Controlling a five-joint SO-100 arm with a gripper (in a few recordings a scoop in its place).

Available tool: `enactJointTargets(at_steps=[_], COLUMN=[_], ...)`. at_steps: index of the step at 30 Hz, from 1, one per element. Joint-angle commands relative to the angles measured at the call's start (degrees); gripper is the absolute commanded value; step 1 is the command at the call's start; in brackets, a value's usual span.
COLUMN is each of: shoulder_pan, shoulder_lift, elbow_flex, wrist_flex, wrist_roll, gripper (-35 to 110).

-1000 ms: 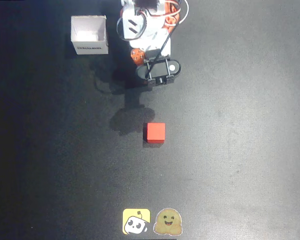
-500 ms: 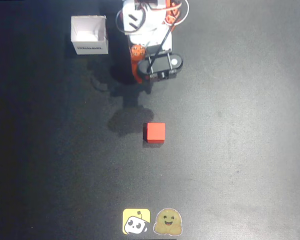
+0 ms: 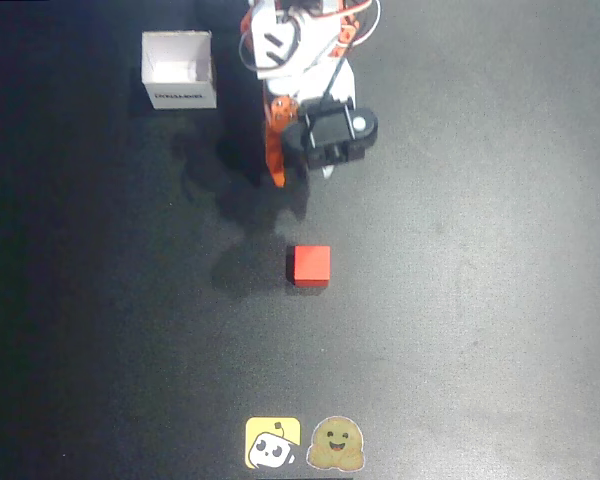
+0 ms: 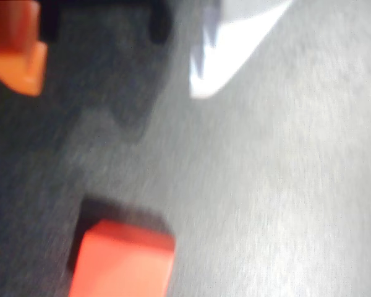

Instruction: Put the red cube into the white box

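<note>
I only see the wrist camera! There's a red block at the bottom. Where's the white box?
Observer: In the overhead view the white box sits at the top left, left of the arm's base.
Operator: Is something inside it?
Observer: It looks empty; only its white floor shows.
Operator: What else is on the table?
Observer: Two cartoon stickers, a yellow one and a brown one, lie at the bottom edge, below the red cube.
</note>
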Motion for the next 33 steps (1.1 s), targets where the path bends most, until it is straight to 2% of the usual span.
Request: enactJointTargets(at_steps=[1, 13, 23, 33], shoulder_pan=[-0.62, -1.14, -3.08, -4.13], shoulder_lift=[-11.34, -41.04, -47.72, -54.49], elbow_flex=[-8.09, -21.36, -21.62, -22.32], wrist_flex=[-2.64, -10.11, -19.42, -26.02], wrist_roll=[1.14, 2.20, 5.27, 6.68], gripper=[19, 23, 30, 30])
